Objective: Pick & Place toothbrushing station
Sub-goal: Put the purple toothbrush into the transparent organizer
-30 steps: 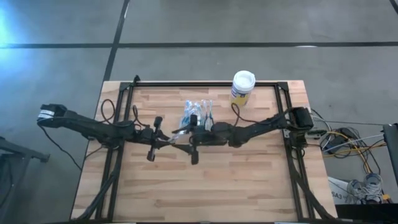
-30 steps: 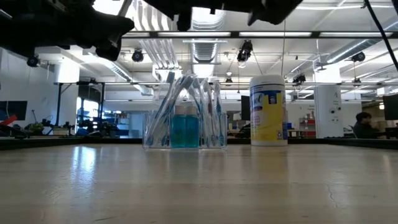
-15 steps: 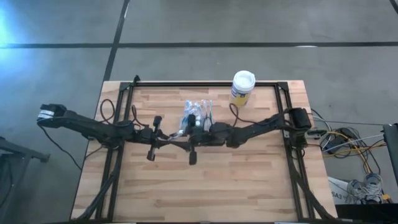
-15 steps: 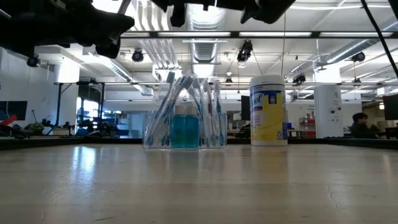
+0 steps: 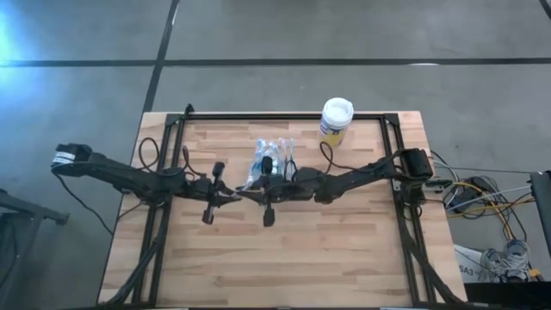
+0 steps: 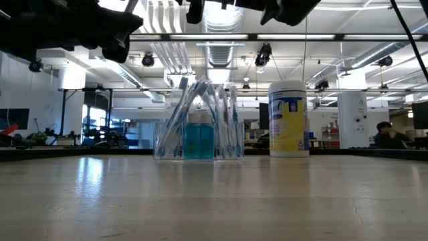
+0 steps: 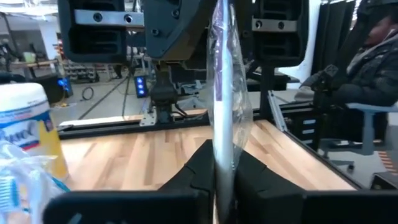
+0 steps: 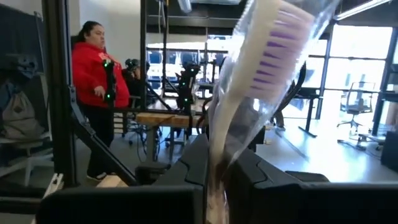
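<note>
A wooden worktop (image 5: 344,250) in an open workshop, with both arms meeting over its middle.

We see the left claw (image 7: 217,174) clenched on a wrapped toothbrush (image 7: 222,93), and the right claw (image 8: 214,180) clamped on the same brush, its purple bristles showing through the clear wrap; both hang above the worktop's centre. The toothbrushing station (image 6: 198,128), a clear holder with brushes and pale-capped bottles of teal liquid, stands near the far edge at its middle. A white-lidded canister (image 5: 336,119) stands toward the far right corner. A person in red stands in the room beyond.
</note>
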Motion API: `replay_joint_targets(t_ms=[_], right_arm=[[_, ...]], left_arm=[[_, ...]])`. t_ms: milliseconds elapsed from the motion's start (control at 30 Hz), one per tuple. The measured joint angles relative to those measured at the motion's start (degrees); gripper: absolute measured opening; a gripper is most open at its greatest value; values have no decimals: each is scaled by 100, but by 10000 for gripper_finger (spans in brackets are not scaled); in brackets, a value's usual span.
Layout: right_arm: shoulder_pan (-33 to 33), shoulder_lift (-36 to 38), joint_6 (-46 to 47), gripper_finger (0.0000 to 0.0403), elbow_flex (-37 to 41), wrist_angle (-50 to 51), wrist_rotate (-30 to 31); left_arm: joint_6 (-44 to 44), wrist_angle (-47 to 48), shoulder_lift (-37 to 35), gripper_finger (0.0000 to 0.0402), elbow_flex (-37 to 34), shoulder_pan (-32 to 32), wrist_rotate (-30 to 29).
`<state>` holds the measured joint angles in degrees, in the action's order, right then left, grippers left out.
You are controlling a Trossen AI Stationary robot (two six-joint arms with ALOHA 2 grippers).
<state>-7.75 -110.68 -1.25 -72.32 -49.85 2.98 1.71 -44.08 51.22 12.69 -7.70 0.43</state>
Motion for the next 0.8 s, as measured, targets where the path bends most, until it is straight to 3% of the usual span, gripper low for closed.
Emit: replay_joint_targets(t_ms=[300,433,567,800], right_arm=[[-67,715,-217,18,4,2113,79],[-170,1200,-279,18,74,3061,353],[-372,1678,-365,17,373,4027,854],[-396,3079,-39,17,1973,3130,597]], left_arm=[[-265,378,-114,152,2,11,476],[-471,728,-340,189,2,11,494],[-751,1230,-732,196,2,9,490],[-760,2082,-1890,156,34,9,445]])
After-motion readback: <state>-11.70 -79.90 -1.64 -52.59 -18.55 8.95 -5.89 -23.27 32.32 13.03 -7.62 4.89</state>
